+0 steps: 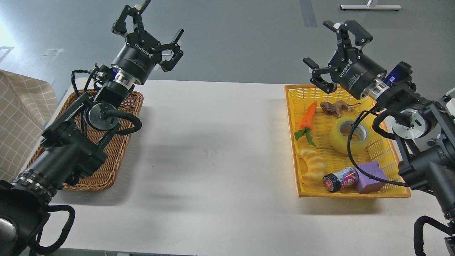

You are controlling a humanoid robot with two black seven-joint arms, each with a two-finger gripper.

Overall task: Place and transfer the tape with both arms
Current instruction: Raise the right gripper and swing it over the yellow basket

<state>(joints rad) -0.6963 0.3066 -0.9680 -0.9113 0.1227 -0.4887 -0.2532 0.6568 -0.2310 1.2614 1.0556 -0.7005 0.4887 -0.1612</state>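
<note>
The right black two-fingered gripper [332,53] is held raised over the far end of the yellow woven tray [355,192], fingers spread and empty; the left black gripper [151,32] is likewise spread and empty above the brown wicker basket [106,167]. The wide roll of translucent yellow packing tape [349,135] is seen lying flat in the yellow tray. Nothing appears done yet: grasp, handover and placing are judged outstanding.

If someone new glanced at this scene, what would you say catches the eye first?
Probably the two black arms raised over the white table, the left gripper and right gripper both spread open and empty. Next, the bright yellow basket on the right, holding the tape among toys, opposite a brown wicker basket on the left.
</note>
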